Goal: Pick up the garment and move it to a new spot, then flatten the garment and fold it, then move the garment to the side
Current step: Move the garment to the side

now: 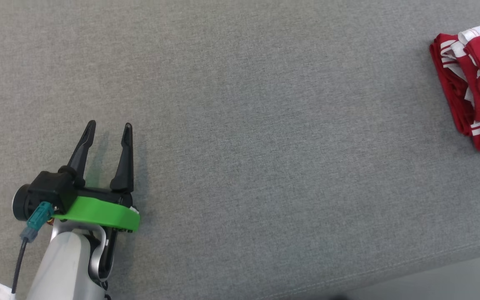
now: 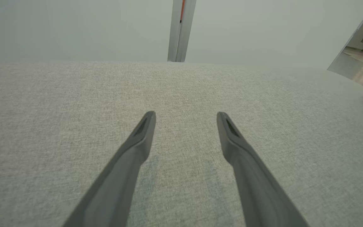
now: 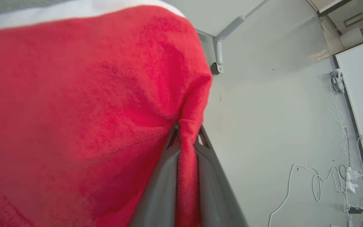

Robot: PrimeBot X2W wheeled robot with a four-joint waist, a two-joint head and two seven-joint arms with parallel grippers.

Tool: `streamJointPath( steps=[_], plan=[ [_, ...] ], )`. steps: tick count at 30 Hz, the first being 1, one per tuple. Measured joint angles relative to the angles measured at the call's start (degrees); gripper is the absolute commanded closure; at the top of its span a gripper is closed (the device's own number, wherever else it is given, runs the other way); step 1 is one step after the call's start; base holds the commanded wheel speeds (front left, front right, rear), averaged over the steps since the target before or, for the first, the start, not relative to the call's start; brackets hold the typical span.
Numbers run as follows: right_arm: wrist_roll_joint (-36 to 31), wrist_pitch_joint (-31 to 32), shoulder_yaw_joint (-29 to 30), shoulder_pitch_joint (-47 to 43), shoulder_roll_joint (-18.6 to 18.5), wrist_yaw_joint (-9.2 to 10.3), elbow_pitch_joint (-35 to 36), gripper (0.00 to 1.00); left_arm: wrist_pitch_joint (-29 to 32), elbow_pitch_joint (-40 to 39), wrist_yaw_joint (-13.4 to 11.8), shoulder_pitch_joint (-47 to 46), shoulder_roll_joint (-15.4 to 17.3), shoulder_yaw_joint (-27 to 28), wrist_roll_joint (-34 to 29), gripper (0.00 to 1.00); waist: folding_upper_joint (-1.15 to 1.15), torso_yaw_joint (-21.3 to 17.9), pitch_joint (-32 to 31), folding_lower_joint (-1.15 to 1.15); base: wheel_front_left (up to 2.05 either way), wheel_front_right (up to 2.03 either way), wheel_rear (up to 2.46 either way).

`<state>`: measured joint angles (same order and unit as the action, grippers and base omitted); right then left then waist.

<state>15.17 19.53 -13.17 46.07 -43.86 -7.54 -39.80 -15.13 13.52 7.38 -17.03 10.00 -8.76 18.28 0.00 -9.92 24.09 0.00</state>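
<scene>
A: While the grey cloth surface (image 1: 240,125) takes up most of the head view, where does the garment (image 1: 475,79) sit?
B: Far right edge of that view. Red with white stripes, bunched in folds. Well apart from the left gripper (image 1: 110,124), which is at lower left.
A: Left gripper's state?
B: Fingers spread wide, nothing between them, bare cloth beneath.
A: Right gripper (image 3: 188,127)?
B: Clamped on a pinched ridge of the red fabric. The rest of the garment bulges to its left in the right wrist view.
A: Anything smaller?
B: White cables (image 3: 314,186), trailing at the right of that view.
</scene>
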Motion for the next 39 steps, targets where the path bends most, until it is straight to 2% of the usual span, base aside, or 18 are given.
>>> streamJointPath(
  steps=[1, 2, 3, 4, 5, 8, 13, 18, 20, 24, 32, 39],
  plan=[
    [-0.9, -0.2, 0.8, 0.0, 0.3, 0.00, -0.9, 1.00, 0.0, 0.0, 0.0, -0.1, 0.0, -0.1, 0.0, 0.00, 0.00, 0.2, 0.4, 0.00, 0.00, 0.00, 0.00],
    [-1.5, -0.3, 2.1, -0.2, 1.1, 0.00, -2.3, 0.95, 0.0, 0.0, 0.0, -0.2, 0.1, -0.2, 0.0, 0.00, 0.00, 0.5, 0.9, 0.00, 0.00, 0.00, 0.00],
    [-1.9, -0.6, 3.7, -0.4, 1.8, 0.00, -3.6, 0.78, 0.0, 0.0, 0.0, -0.2, 0.2, -0.3, 0.0, 0.00, 0.00, 0.8, 1.3, 0.00, 0.00, 0.00, 0.00],
    [-2.6, -0.8, 4.5, -0.7, 2.4, 0.00, -4.4, 0.09, 0.0, 0.0, 0.0, -0.3, 0.2, -0.3, 0.0, 0.00, 0.00, 1.1, 1.5, 0.00, 0.00, 0.00, 0.00],
    [-3.3, -0.8, 5.9, -1.0, 3.2, 0.00, -5.5, 0.00, 0.0, 0.1, 0.0, -0.4, 0.2, -0.3, -0.1, 0.00, 0.00, 1.4, 1.7, 0.00, 0.00, 0.00, 0.00],
    [-5.8, -2.8, 9.2, -1.4, 4.3, 0.00, -7.2, 0.00, 0.0, 0.5, 0.0, -0.6, 0.0, -0.4, -0.2, 0.00, 0.00, 2.2, 1.7, 0.00, 0.00, 0.00, 0.00],
    [-10.6, -8.6, 11.5, -1.7, 6.1, 0.00, -5.4, 0.00, 0.0, 1.1, 0.0, -0.6, -0.8, 0.2, -0.1, 0.00, 0.00, 2.7, -0.1, 0.00, 0.00, 0.00, 0.00],
    [-8.7, -14.8, 11.8, -3.7, 9.6, 0.00, -2.1, 0.00, 0.0, 2.4, 0.0, 0.4, -2.6, 0.3, 0.2, 0.00, 0.00, 3.0, -3.4, 0.00, 0.00, 0.00, 0.00],
    [-6.3, -17.7, 13.9, -4.8, 12.8, 0.00, 0.2, 0.00, 0.0, 3.2, 0.0, 1.3, -3.2, 1.0, 0.3, 0.00, 0.00, 3.3, -5.1, 0.00, 0.00, 0.00, 0.00],
    [-3.3, -21.7, 14.3, -9.6, 18.8, 0.00, 6.9, 0.00, 0.0, 3.9, 0.0, 3.7, -3.8, 2.0, 0.0, 0.00, 0.00, 3.7, -8.7, 0.00, 0.00, 0.00, 0.00],
    [-1.5, -25.5, 13.5, -21.2, 25.4, 0.00, 20.0, 0.00, 0.0, 2.5, -1.3, 8.2, -4.8, 7.1, -1.4, 0.00, 0.00, 4.6, -15.4, 0.00, 0.00, 0.00, 0.00],
    [-2.6, -25.3, 12.0, -31.4, 29.9, 0.01, 27.4, 0.00, 0.0, 2.0, -1.6, 11.5, -5.8, 9.2, -1.9, 0.00, 0.00, 6.0, -19.9, 0.00, 0.00, 0.00, 0.00]
  ],
)
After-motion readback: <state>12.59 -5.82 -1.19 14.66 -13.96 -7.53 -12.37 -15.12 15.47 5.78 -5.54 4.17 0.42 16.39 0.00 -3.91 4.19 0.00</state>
